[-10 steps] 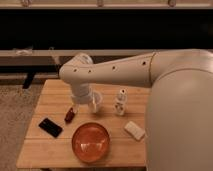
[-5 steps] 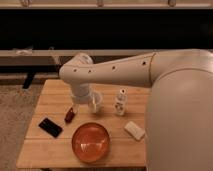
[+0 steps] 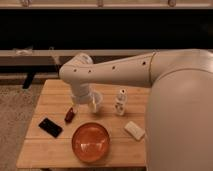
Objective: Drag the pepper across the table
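The pepper is a small dark red, glossy, elongated thing lying on the left middle of the light-wood plank table. My white arm reaches in from the right and bends down over the table. The gripper hangs at the arm's end, above the table. The wrist hides most of the gripper, and I cannot tell whether it touches the pepper.
A flat black phone lies left of the front. A round orange bowl sits at the front middle. A white cup, a small white bottle and a flat white block stand to the right.
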Tool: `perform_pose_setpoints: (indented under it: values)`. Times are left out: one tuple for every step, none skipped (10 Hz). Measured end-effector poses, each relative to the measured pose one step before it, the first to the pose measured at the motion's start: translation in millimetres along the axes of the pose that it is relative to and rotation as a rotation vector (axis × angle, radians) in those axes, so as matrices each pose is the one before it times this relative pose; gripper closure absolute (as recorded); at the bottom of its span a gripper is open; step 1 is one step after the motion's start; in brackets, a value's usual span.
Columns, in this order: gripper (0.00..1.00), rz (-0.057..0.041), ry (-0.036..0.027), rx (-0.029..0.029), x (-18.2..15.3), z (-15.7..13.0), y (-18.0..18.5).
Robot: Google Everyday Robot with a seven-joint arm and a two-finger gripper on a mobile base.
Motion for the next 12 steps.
perform_pose_setpoints:
  values:
    - [0.35, -0.00004, 0.00003, 0.00007, 0.00, 0.01, -0.01]
    - [0.35, 0.00005, 0.00005, 0.00000, 0.01, 0.02, -0.01]
    - [0.35, -0.00001, -0.00004, -0.00001, 0.00, -0.02, 0.01]
    - [0.35, 0.00002, -0.00002, -0.00001, -0.01, -0.02, -0.01]
    - [0.35, 0.00002, -0.00004, -0.00004, 0.00, -0.03, 0.02]
    - [0.35, -0.00001, 0.00069, -0.00006, -0.12, 0.44, 0.13]
    - [0.35, -0.00131, 0.00037, 0.00057, -0.53, 1.04, 0.54]
    - [0.35, -0.01004, -0.00044, 0.00734, -4.38, 6.63, 3.64]
    - [0.35, -0.00789, -0.00434, -0.00178, -5.67, 3.99, 7.89]
    - [0.35, -0.01131, -0.00401, -0.00481, -10.05, 6.08, 16.68]
    - [0.35, -0.00741, -0.00459, -0.00222, -13.67, 8.06, 16.04]
    - [0.35, -0.00609, 0.00387, -0.00263, -13.58, 9.51, 18.10]
